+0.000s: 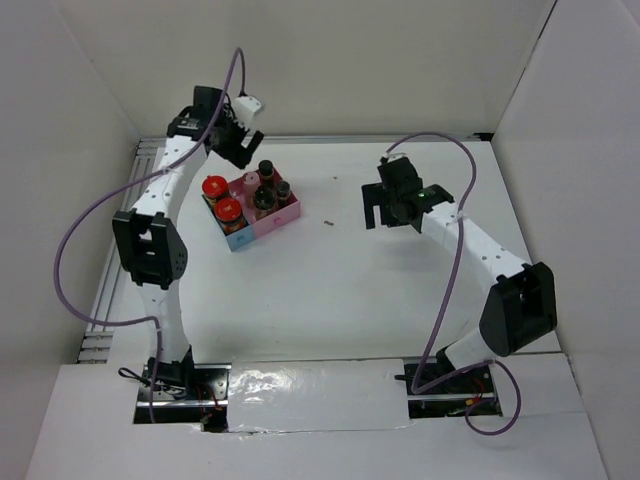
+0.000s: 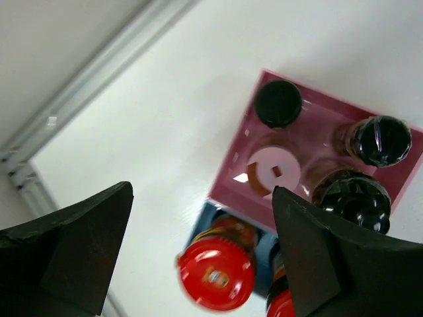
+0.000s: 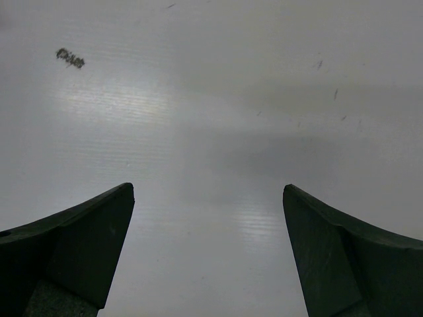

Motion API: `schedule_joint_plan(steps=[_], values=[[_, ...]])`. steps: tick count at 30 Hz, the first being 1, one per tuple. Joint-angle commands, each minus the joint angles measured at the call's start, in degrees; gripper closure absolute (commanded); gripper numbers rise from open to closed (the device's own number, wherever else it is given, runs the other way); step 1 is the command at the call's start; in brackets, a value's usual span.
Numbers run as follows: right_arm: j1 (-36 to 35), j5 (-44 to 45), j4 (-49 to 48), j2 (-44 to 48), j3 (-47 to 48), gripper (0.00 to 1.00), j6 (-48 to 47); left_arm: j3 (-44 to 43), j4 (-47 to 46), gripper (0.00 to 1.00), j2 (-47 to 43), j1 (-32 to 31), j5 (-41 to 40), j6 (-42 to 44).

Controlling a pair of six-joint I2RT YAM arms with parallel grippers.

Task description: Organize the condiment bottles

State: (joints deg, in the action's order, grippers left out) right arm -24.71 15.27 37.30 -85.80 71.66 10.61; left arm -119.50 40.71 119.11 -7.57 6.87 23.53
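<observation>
Top view: 6 condiment bottles (image 1: 263, 197) are seen standing in the divided tray (image 1: 285, 217) near the desk's far left corner, with 2 red-lidded jars (image 1: 215, 187) in blue, and 3 black-capped bottles (image 1: 266, 168) and 1 pink-capped jar (image 1: 247, 182) in pink.

Left wrist view: the left gripper (image 2: 201, 191) is held wide open and empty above the tray.

Right wrist view: the right gripper (image 3: 208, 188) is spread open, empty, over the desk (image 3: 211, 99).

Sorting is judged finished, and a straight lift clear of the caps is called for.

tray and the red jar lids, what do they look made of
The tray looks like moulded plastic, pink and blue, smooth with a slight sheen on its walls. The red lids are probably glossy plastic: one shows a bright highlight and a rounded rim, though painted metal can't be ruled out.
</observation>
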Motion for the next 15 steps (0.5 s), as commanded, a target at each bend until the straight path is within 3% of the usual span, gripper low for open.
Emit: schedule_joint_plan(steps=[1,5,8,9,15], values=[[4.0,-1.9,-3.5,4.8,0.8,0.0,0.9,-2.6,-4.9,0.01,-9.4,3.3,-1.2,-2.5],[8.5,-1.9,-6.1,7.0,-2.0,0.0,3.0,-0.3,-3.7,0.01,-15.9,11.2,3.5,-9.1],[12.5,-1.0,-7.2,9.4,-6.1,0.0,5.2,4.6,0.1,0.01,-21.4,21.2,14.6,-13.7],[14.4,-0.8,-7.2,9.6,-6.8,0.0,5.6,9.1,1.9,0.01,-23.7,25.5,19.6,-13.4],[21.2,-1.5,-7.1,9.5,-10.7,0.0,9.0,35.3,0.2,0.01,-33.4,36.4,25.2,-9.9]])
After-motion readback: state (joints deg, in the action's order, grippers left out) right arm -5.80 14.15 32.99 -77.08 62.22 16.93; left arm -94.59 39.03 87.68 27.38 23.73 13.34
